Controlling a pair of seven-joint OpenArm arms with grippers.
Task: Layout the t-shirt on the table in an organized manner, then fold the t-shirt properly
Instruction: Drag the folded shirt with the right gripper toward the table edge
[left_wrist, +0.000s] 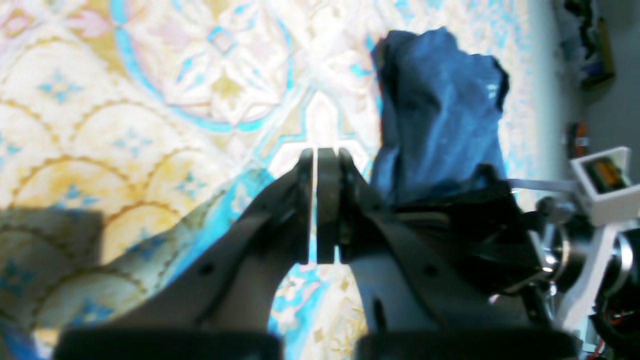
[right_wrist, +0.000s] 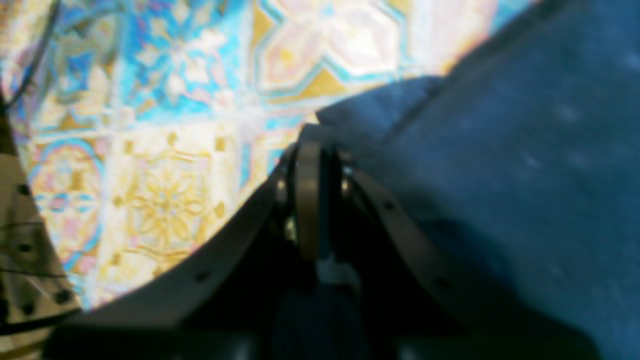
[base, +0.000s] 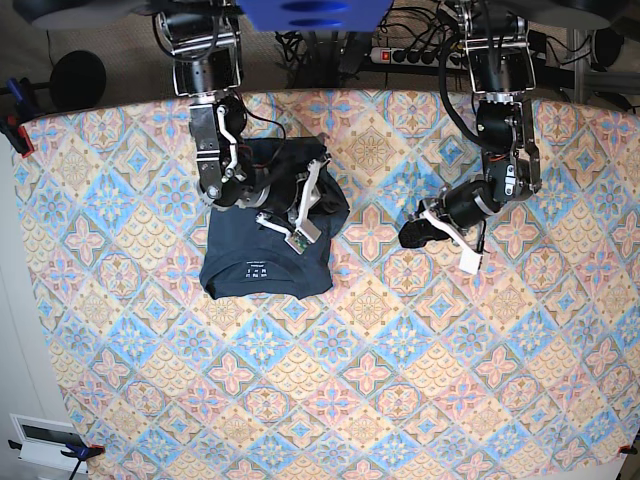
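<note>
Base view shows the big counter (base: 420, 400) with its tile-pattern cloth. The dark blue t-shirt (base: 262, 262) lies folded up near the counter's far edge, toward its left side. The right gripper (base: 312, 172) rests on the shirt, its jaws pinching the cloth. The left gripper (base: 410, 236) sits apart over bare counter, jaws closed on nothing.

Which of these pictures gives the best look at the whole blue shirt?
The base view: the t-shirt shows whole from above, folded into a compact block on the table. The left wrist view shows it further off, blurred, partly hidden by an arm. The right wrist view shows only a blurred stretch of cloth.
</note>
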